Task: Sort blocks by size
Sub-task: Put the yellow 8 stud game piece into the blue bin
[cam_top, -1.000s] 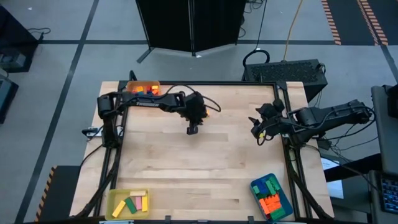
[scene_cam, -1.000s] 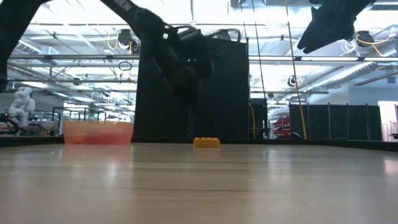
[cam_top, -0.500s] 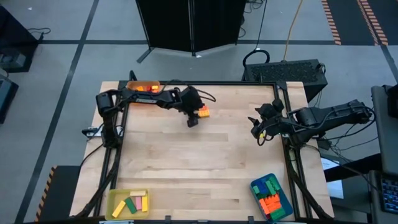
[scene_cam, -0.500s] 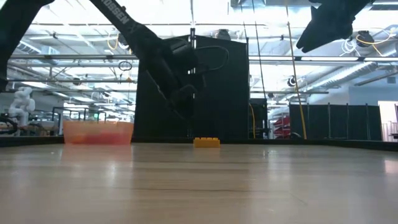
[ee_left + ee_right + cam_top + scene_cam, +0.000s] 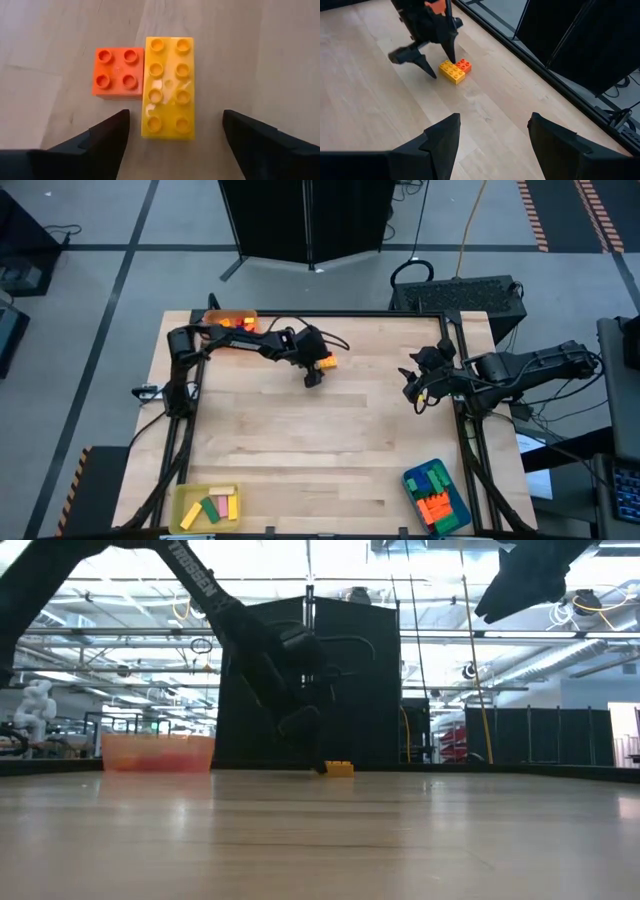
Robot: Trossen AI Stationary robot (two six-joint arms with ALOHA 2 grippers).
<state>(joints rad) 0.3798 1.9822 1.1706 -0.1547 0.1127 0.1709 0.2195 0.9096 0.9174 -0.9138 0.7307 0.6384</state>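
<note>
Your left gripper (image 5: 172,131) is spread wide, straddling the yellow block (image 5: 168,88) at frame centre; its long axis runs straight away from the fingers. Orange block (image 5: 118,73) touches its left side.

The table (image 5: 300,450) is pale wood, smooth with a soft sheen and fine grain lines. The yellow brick (image 5: 168,87) and the orange brick (image 5: 117,73) touching its side look like glossy moulded plastic with rounded studs. The left gripper's (image 5: 172,135) dark fingers (image 5: 107,137) seem matt plastic, though that is hard to judge.
</note>
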